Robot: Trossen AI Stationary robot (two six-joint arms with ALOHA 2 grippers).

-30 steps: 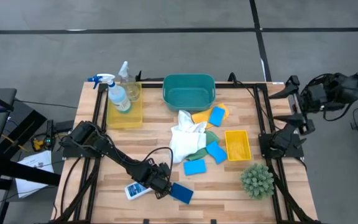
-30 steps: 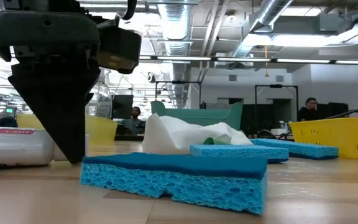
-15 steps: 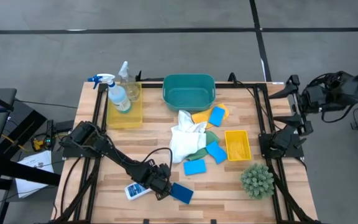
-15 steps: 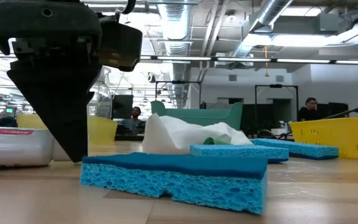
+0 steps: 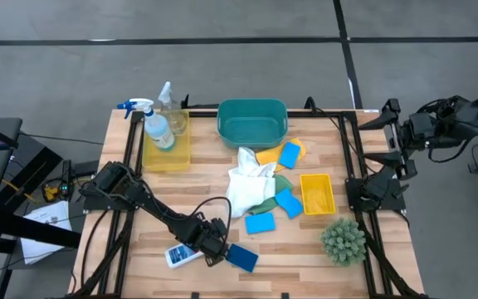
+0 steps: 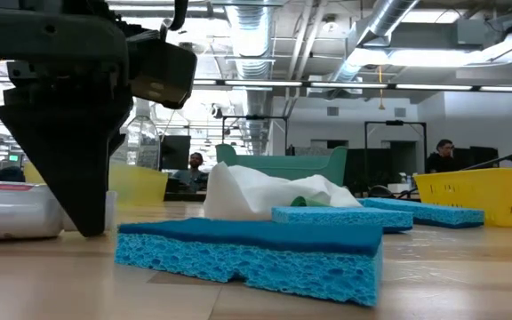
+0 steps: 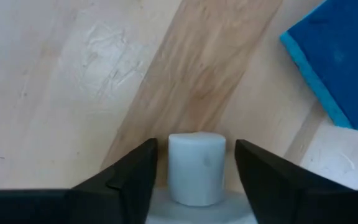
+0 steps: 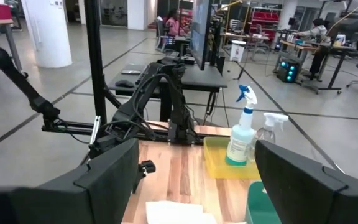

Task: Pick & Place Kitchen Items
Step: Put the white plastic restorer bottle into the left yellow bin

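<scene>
The small labelled white bottle (image 5: 179, 255) lies on its side near the table's front left. My left gripper (image 5: 208, 244) points down over its cap end. It is open, with one finger on each side of the white cap (image 7: 196, 168) and a narrow gap showing on both sides. The dark-blue sponge (image 5: 241, 257) lies flat just right of it. My right gripper (image 8: 197, 163) is open, raised off the table's right edge (image 5: 392, 124), and holds nothing. The spray bottle (image 5: 156, 126) and the small clear bottle (image 5: 169, 101) stand at the back left.
A yellow tray (image 5: 166, 156) bears the bottles. A teal basin (image 5: 251, 121) stands at the back centre. White (image 5: 247, 188), yellow (image 5: 269, 156) and green cloths and light-blue sponges (image 5: 260, 222) are heaped mid-table. Right of them are a second yellow tray (image 5: 317, 193) and a spiky plant (image 5: 343, 241).
In the low view the finger of my left gripper has shifted a little toward the table's left. The bottle's white cap now shows beside it. The bottle has also shifted a little to the left, and the sponge lies where it was.
</scene>
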